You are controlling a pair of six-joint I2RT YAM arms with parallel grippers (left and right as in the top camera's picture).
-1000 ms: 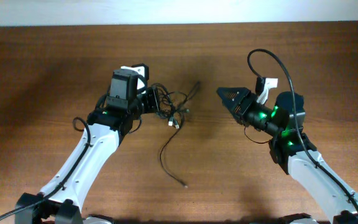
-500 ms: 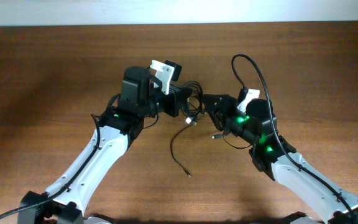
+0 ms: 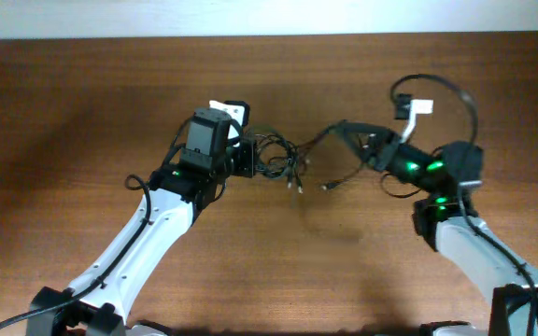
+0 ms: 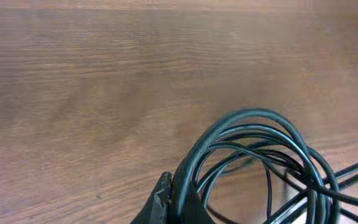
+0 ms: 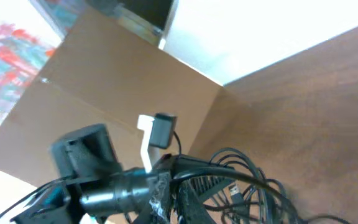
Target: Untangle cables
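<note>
Together, left claw [image 3: 248,159] and right claw [image 3: 349,134] each pinch the cables [image 3: 284,159].

The left claw [image 4: 169,202] pinches a bundle of black cables [image 4: 253,113] at the near edge, their loops arching to the right over the brown wooden desk [image 4: 104,74].
</note>
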